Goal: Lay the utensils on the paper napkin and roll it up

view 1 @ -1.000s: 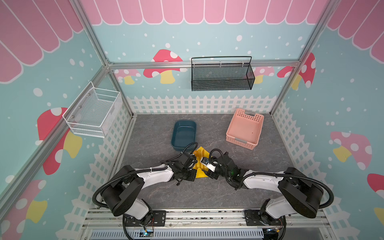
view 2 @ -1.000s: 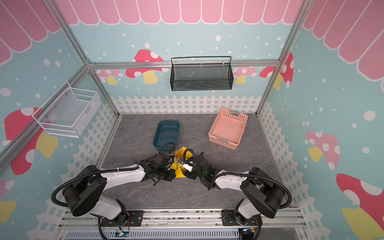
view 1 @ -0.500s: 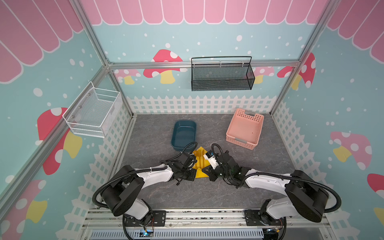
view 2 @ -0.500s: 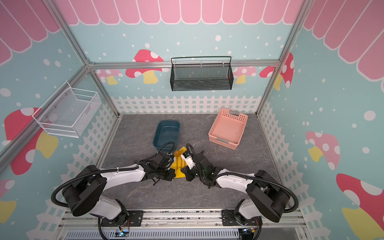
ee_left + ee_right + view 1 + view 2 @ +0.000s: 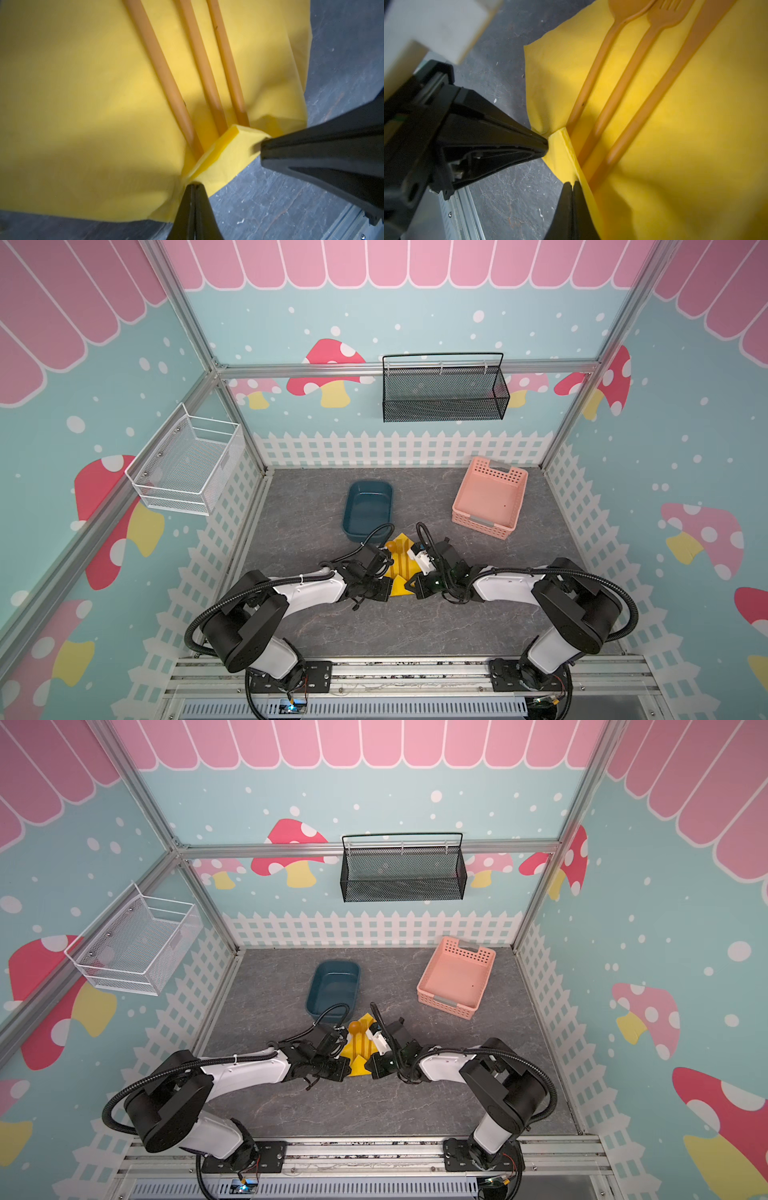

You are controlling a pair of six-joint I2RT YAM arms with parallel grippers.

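The yellow paper napkin (image 5: 402,566) (image 5: 360,1048) lies on the grey floor in front of the blue tub. The utensils lie side by side on it: spoon (image 5: 598,62), fork (image 5: 633,68) and knife (image 5: 675,72), with the spoon's bowl (image 5: 390,545) at the far end. The napkin's near edge is folded up into a flap (image 5: 224,153) (image 5: 562,153) over the handle ends. My left gripper (image 5: 193,184) (image 5: 388,587) is shut on one end of that flap. My right gripper (image 5: 572,184) (image 5: 411,585) is shut on the other end, close beside it.
A dark blue tub (image 5: 368,510) stands just behind the napkin, and a pink basket (image 5: 488,499) sits at the back right. A black mesh basket (image 5: 442,393) and a white wire basket (image 5: 187,464) hang on the walls. The metal front rail (image 5: 395,672) runs in front of both arms.
My right gripper has come down to the napkin's near edge and shut on it. The left gripper has kept its hold in the same place.
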